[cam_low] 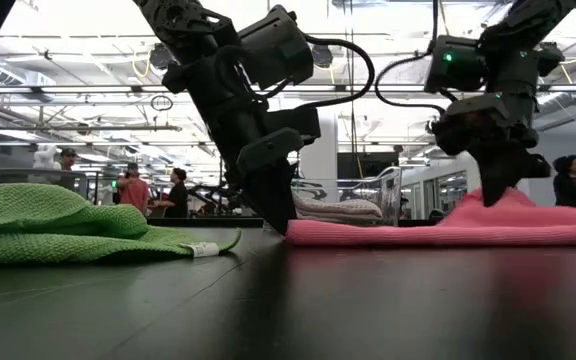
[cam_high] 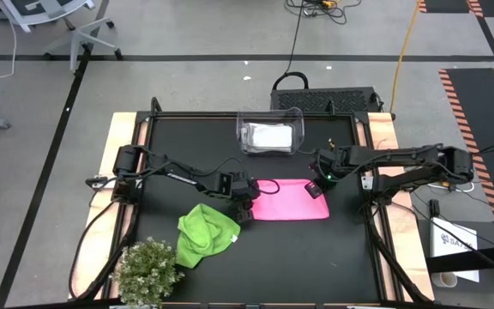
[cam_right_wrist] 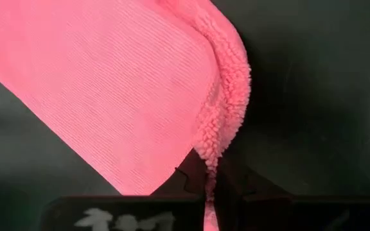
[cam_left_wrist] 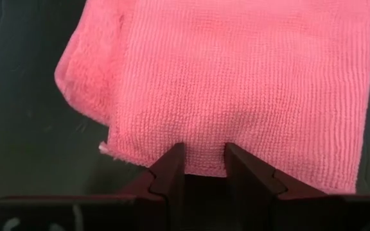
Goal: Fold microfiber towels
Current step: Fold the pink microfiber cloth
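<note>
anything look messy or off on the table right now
The green towel lies crumpled in a heap beside the plant, not folded. The pink towel is flat, with the left gripper at one end and the right gripper pinching a raised corner. Nothing looks spilled or damaged.

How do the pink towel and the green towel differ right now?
The pink towel lies flat as a folded rectangle mid-table; the green towel sits rumpled in a heap near the plant. Both grippers, left and right, are at the pink towel's ends; the green towel is untouched. Both rest on the black table.
</note>
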You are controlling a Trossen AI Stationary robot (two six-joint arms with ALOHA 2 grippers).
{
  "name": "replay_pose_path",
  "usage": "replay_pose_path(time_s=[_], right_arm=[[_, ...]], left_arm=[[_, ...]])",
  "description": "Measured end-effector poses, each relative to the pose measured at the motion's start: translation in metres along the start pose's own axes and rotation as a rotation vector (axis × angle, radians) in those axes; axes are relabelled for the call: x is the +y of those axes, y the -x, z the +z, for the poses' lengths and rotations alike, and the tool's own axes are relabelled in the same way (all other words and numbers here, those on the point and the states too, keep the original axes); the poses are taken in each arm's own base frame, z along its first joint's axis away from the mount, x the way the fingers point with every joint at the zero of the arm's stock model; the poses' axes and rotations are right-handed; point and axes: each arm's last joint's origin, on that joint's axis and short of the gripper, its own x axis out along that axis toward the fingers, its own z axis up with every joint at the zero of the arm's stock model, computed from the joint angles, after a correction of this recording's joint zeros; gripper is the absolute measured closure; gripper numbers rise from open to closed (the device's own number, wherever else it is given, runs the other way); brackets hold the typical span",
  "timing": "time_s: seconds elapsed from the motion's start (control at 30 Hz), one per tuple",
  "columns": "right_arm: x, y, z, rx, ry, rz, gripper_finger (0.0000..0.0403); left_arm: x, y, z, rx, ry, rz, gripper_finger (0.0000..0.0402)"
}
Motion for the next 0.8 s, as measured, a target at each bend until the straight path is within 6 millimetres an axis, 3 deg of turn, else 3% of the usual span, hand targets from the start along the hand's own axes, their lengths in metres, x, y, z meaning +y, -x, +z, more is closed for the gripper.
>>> replay_pose_path(time_s=[0.53, 0.8], right_arm=[[0.024, 0.025, 0.018, -0.093, -0.135, 0.089, 0.0403], [0.053, 0.037, 0.044, -0.296, -0.125, 0.377, 0.0403]], left_arm=[[-0.001, 0.0, 0.002, -0.022, -0.004, -0.006, 0.0286], [-0.001, 0.0, 0.002, -0.023, -0.005, -0.006, 0.0286]])
